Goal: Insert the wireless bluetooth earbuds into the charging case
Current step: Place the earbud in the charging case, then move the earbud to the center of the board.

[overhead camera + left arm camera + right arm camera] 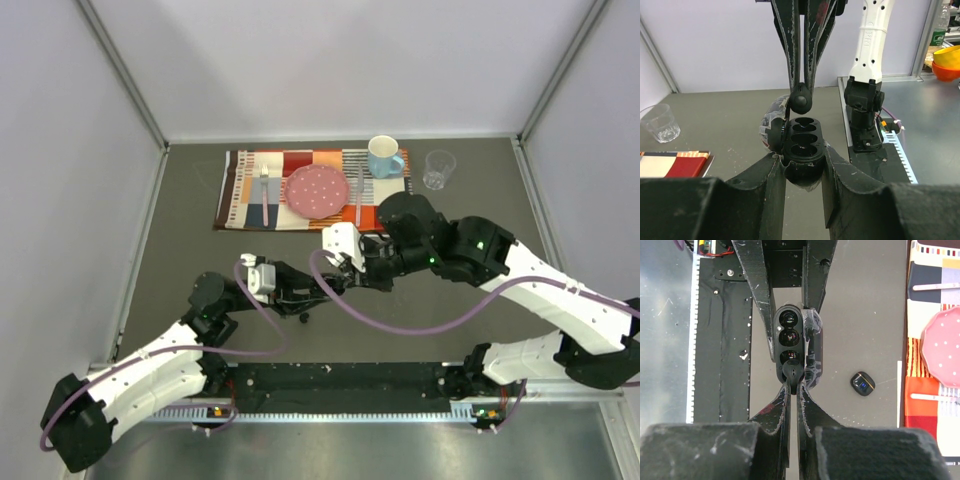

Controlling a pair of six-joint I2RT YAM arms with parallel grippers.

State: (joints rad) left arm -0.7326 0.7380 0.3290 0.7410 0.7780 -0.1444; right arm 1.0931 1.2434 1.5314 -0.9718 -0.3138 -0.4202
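My left gripper [802, 162] is shut on the black charging case [803, 142] and holds it above the table, lid [771, 129] swung open to the left, oval sockets facing up. My right gripper [792, 386] is shut on a small black earbud [792, 371], which sits at the near end of the case [789, 335], over its nearest socket. In the left wrist view that earbud [801, 98] hangs just above the case's far end, pinched between the right fingers [790, 45]. From above, both grippers [303, 303] [330, 280] meet at table centre.
A small black oval object with a blue spot [862, 383] lies on the table beside the case. At the back a striped mat [240, 195] carries a pink plate [317, 191], cutlery [264, 190] and a blue mug [384, 157]. A clear glass [438, 168] stands to its right.
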